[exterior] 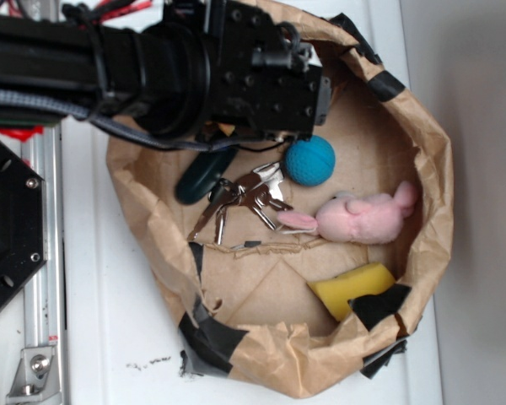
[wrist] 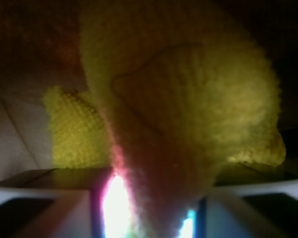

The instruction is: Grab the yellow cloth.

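Observation:
In the wrist view the yellow cloth (wrist: 188,99) fills most of the frame, fuzzy and folded. It narrows to a bunch that runs down between my gripper's (wrist: 150,218) two fingers. The jaws stand close on that bunch, with slivers of bright light at each side. More of the yellow fabric (wrist: 74,134) shows at the left. In the exterior view my black arm (exterior: 228,67) reaches over the upper left of the brown paper bag (exterior: 430,152). There the cloth and the fingertips are hidden under the arm.
Inside the bag lie a blue ball (exterior: 309,160), a bunch of keys (exterior: 249,198), a pink plush toy (exterior: 363,218), a smooth yellow sponge (exterior: 347,287) and a dark green object (exterior: 204,175). The bag's crumpled walls ring them all.

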